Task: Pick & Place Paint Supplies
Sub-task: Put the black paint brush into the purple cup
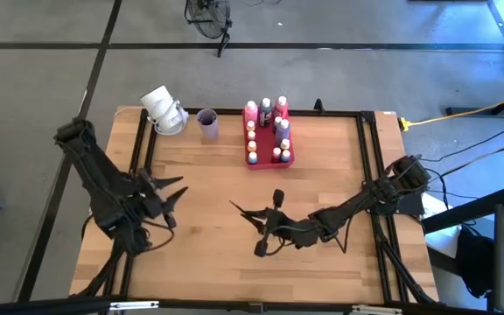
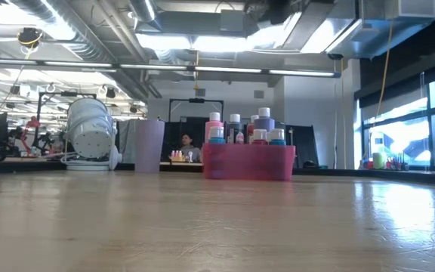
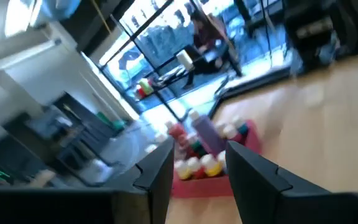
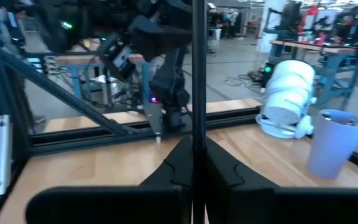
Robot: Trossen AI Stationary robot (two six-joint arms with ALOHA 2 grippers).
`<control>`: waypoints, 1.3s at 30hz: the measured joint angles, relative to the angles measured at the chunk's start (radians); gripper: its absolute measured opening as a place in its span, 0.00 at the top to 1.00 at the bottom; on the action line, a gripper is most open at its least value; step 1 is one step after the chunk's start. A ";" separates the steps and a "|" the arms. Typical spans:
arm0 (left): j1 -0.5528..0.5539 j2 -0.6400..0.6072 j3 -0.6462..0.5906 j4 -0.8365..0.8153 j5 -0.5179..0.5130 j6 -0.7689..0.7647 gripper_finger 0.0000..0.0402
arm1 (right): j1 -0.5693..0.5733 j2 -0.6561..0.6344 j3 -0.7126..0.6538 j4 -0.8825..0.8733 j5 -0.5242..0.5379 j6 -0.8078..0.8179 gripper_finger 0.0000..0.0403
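The paint bottles stand in the pink-red tray at the tabletop's far edge. The left end effector is parted and empty; the right end effector pinches a thin paintbrush, likely bound for the lilac cup.

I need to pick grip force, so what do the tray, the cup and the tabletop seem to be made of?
Tray: likely plastic, translucent pink-red, bottles showing faintly through its wall. Cup: probably plastic, matte lilac, smooth and even. Tabletop: wood, pale planks with visible grain and a light sheen.
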 joint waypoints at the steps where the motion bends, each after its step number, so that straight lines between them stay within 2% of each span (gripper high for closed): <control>1: -0.008 -0.018 -0.026 0.016 -0.009 -0.046 0.65 | -0.004 0.000 0.000 0.004 -0.012 0.001 0.96; 5: -0.011 -0.050 -0.085 0.042 -0.023 -0.213 0.65 | -0.019 0.000 0.000 0.009 -0.060 0.020 0.96; 7: -0.019 -0.047 -0.100 0.077 -0.023 -0.243 0.65 | -0.030 0.000 0.000 0.007 -0.077 0.029 0.96; 13: -0.017 -0.039 -0.101 0.189 -0.026 -0.239 0.67 | -0.076 0.000 0.000 0.014 -0.176 0.072 0.96; 19: -0.017 -0.038 -0.101 0.280 -0.029 -0.167 0.71 | -0.099 0.000 0.000 0.015 -0.217 0.072 0.96; 23: 0.007 -0.038 -0.101 0.392 -0.029 -0.006 0.74 | -0.100 0.001 0.000 0.014 -0.227 0.072 0.96; 26: 0.056 -0.038 -0.101 0.549 -0.016 0.191 0.76 | -0.100 0.001 0.000 0.007 -0.227 0.072 0.96; 28: 0.096 -0.038 -0.101 0.679 0.072 0.411 0.76 | -0.100 0.002 0.000 0.005 -0.227 0.072 0.96; 31: 0.153 -0.038 -0.101 0.901 0.298 0.748 0.78 | -0.100 0.002 0.000 0.001 -0.227 0.067 0.96; 34: 0.197 -0.038 -0.122 1.193 0.493 1.009 0.79 | -0.097 0.002 0.000 -0.002 -0.227 0.063 0.96; 37: 0.229 -0.038 -0.143 1.376 0.554 1.105 0.80 | -0.088 0.002 0.000 -0.002 -0.226 0.050 0.96; 39: 0.244 -0.038 -0.144 1.401 0.551 1.099 0.79 | -0.078 0.002 0.000 0.006 -0.225 0.031 0.96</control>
